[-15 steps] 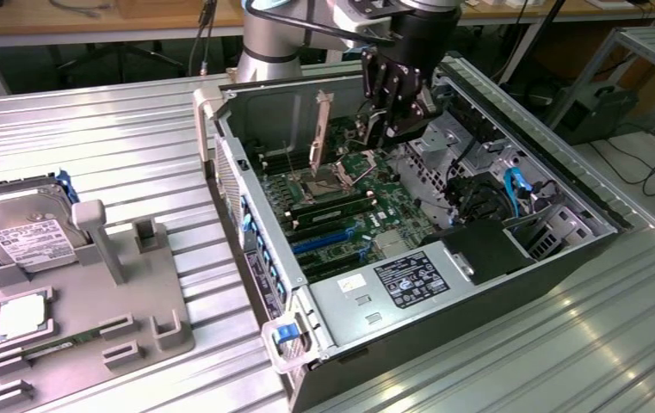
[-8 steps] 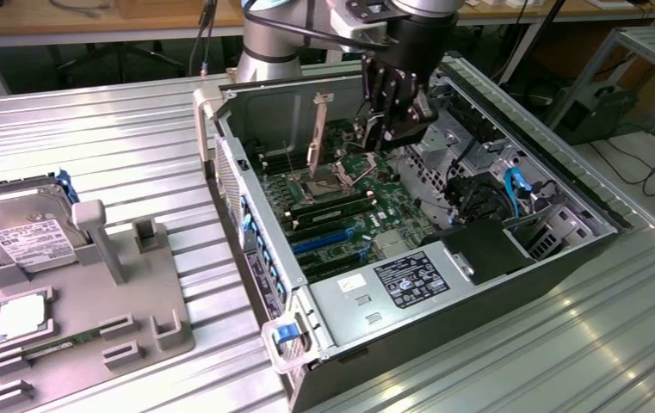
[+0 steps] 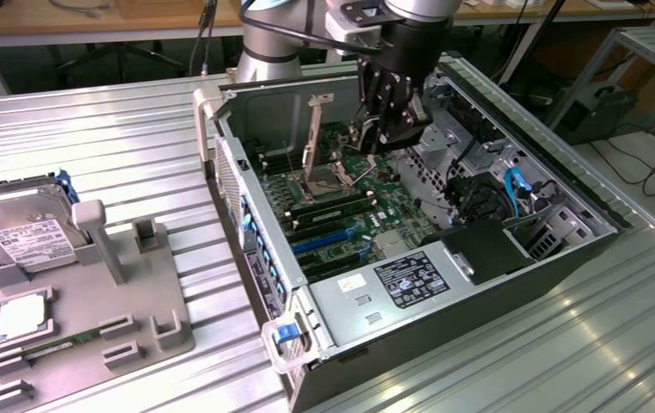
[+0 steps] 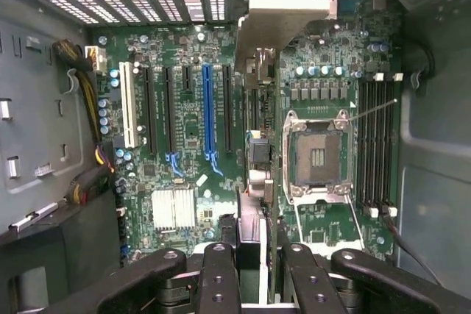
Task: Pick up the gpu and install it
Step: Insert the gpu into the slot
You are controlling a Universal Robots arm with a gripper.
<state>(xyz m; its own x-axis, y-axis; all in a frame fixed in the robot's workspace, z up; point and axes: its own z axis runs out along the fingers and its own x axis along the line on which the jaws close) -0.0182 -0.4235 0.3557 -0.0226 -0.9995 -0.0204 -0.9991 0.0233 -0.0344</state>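
The claw hangs over the open computer case in the upper middle of the exterior view, its fingers closed on the gpu, which it carries on edge. In the wrist view the card runs as a thin vertical sliver up the middle of the frame, its pale bracket end toward the top, poised over the motherboard between the expansion slots and the open CPU socket.

The risks, as I judge them:

- Misalignment. The card sits to the right of the blue slot in the wrist view, closer to the socket than to the long slots. Pressed down here, its edge would meet bare board or small components, not a connector.
- The socket stands open (its contacts exposed), so a drifting card edge could damage it.
- A tilted card would jam or skew in the slot; a thin card held on edge by a narrow grip can pivot.
- The bracket end must clear the case's rear wall, or it will catch.

Left on the surface in the exterior view's lower left, the hard drive rests in its grey holder.
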